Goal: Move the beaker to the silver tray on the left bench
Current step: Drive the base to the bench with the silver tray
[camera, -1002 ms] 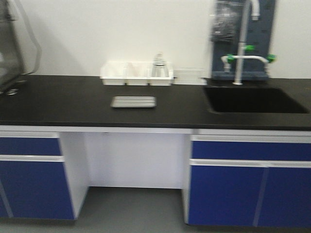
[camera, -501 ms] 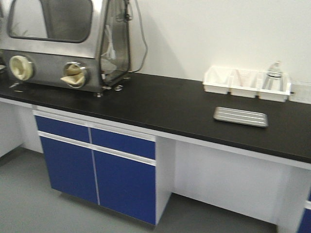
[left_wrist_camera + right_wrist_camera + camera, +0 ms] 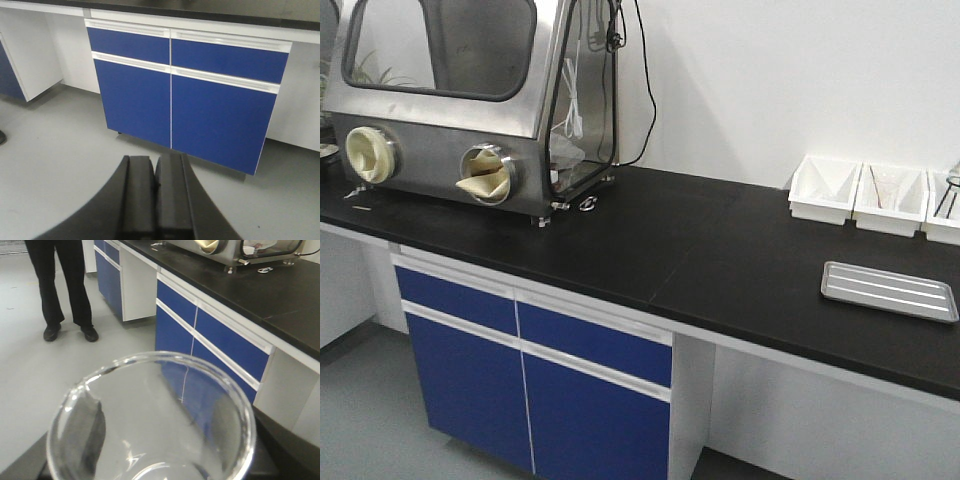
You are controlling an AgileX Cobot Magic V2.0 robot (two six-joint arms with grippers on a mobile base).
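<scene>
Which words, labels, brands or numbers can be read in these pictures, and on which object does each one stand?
No text can be read in any view.
The beaker: no marks are legible through the glass from this angle.
The glove box, white bins, silver tray and blue cabinet doors: no writing shows on them.

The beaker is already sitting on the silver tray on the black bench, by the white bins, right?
No. The front view shows the tray bare; the beaker is held off the bench, seen in the right wrist view. Tray, bench and bins are right.
</scene>
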